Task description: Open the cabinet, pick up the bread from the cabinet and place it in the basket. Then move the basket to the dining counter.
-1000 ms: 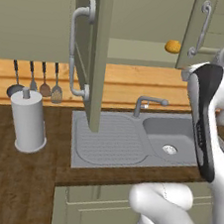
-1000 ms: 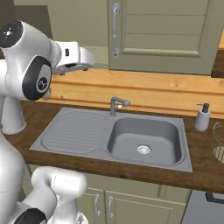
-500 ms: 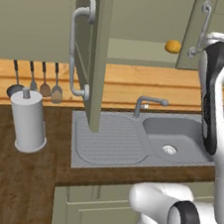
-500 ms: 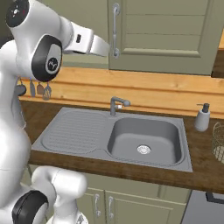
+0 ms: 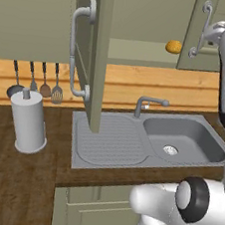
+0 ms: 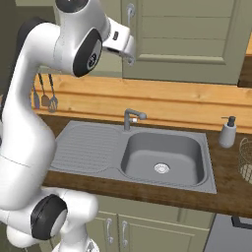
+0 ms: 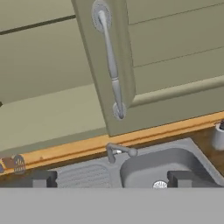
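The cabinet's left door stands swung open toward me, and its right door looks shut. On the shelf inside the cabinet, just left of the right door, rests the bread, a small golden bun. My gripper is raised in front of the right door, close to its long curved handle. It is open, and nothing sits between the dark fingertips. The wire basket stands on the worktop at the far right, partly cut off by the frame. The dining counter is out of view.
Below the cabinet a grey sink with drainer and tap is set in the dark wood worktop. A white paper-towel roll stands at the left, under hanging utensils. A soap dispenser stands beside the basket.
The arm has swung up and to the right, from beside the open left door to in front of the right door's handle. The gripper stayed open; bread and doors have not moved.
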Robot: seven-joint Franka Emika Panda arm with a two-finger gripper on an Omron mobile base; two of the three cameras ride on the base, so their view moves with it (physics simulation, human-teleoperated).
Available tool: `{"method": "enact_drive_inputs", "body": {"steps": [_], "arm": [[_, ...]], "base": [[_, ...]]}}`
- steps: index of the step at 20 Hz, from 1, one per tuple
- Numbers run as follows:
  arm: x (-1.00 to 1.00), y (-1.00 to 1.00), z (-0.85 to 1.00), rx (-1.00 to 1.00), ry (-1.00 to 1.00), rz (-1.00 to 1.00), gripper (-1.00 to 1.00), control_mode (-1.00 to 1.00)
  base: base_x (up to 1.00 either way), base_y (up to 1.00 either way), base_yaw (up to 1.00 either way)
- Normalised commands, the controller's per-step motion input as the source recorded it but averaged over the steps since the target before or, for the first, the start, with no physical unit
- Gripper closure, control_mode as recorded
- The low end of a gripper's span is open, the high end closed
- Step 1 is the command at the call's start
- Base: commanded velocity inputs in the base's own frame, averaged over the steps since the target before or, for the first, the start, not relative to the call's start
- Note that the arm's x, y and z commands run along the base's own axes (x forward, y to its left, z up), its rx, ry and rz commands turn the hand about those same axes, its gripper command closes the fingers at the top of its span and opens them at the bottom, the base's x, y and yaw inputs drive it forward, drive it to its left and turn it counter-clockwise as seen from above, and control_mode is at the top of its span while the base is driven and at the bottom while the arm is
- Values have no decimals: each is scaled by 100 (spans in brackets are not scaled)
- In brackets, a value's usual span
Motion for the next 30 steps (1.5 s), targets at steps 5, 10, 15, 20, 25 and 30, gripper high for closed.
{"method": "enact_drive_inputs", "body": {"steps": [5, 10, 15, 20, 25, 30], "arm": [[72, 0, 0, 0, -6, 12, -100, -100], [69, -6, 0, -5, 0, 1, -100, -100], [51, -27, -7, -6, 0, -4, -100, -100], [31, -10, -2, -1, 0, -1, -100, -100], [9, 1, 0, 0, 0, 0, -100, -100], [29, 0, -1, 0, 0, 0, -100, -100]], "base": [[0, 0, 0], [0, 0, 0], [0, 0, 0], [0, 0, 0], [0, 0, 0], [0, 0, 0]]}}
